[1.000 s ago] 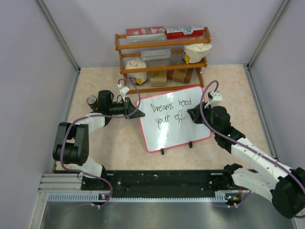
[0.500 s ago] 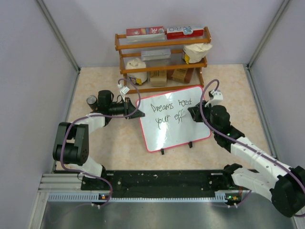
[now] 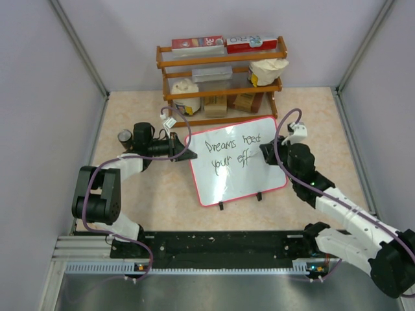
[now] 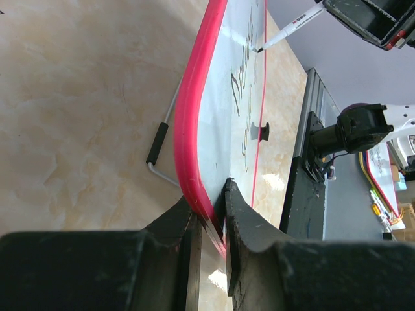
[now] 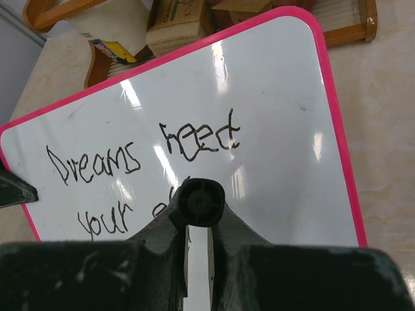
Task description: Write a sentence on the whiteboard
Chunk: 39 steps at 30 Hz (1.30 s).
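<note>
On your left, the left gripper is closed on the red frame of the whiteboard at its left edge. The left wrist view shows one jaw on each face of the frame, pinching it. Behind the board in that view, a wire stand reaches down to the table, so the board is propped up rather than lying flat. The whiteboard stands around the middle of the table, and its far edge is just in front of the wooden rack at the table's far edge. Two small black tabs show along its near edge. Across the upper part of the board runs the sentence in black handwriting, with "Dreams need" on the first line and "your eff" below it. The lower part of the board is blank. Moving right, the marker has its tip at the board surface by the end of the second line, though you cannot tell for certain whether it touches. The right gripper is clamped shut around the marker's barrel, near the board's right edge. In the right wrist view the marker's black end cap hides the last letters.
</note>
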Each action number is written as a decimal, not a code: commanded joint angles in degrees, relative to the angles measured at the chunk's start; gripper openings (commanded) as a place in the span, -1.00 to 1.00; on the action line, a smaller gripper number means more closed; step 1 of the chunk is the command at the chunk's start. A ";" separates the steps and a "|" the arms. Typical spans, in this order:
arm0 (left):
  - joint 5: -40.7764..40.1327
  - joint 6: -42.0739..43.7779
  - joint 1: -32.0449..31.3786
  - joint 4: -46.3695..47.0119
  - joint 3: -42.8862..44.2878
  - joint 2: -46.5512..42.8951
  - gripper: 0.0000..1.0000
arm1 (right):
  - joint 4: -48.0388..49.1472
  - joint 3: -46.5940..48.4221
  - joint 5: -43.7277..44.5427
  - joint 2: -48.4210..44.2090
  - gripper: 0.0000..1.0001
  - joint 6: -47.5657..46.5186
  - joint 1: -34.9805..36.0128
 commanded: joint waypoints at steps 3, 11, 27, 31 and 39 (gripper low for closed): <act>-5.77 7.77 -0.62 -2.50 -0.79 0.31 -1.00 | 0.11 2.03 2.58 -3.61 -1.00 -1.97 -0.55; -5.77 7.85 -0.62 -2.58 -0.70 0.31 -1.00 | 0.38 2.20 3.28 -4.23 -1.00 -2.94 -0.64; -5.60 7.85 -0.71 -2.67 -0.61 0.49 -1.00 | -0.50 0.89 0.82 -1.33 -1.00 -3.11 -0.73; -5.68 7.85 -0.71 -2.67 -0.52 0.49 -1.00 | -1.90 0.01 0.29 -2.56 -1.00 -3.55 -0.73; -5.68 7.85 -0.79 -2.67 -0.70 0.40 -1.00 | -3.84 -1.57 0.73 -4.49 -1.00 -3.90 -0.82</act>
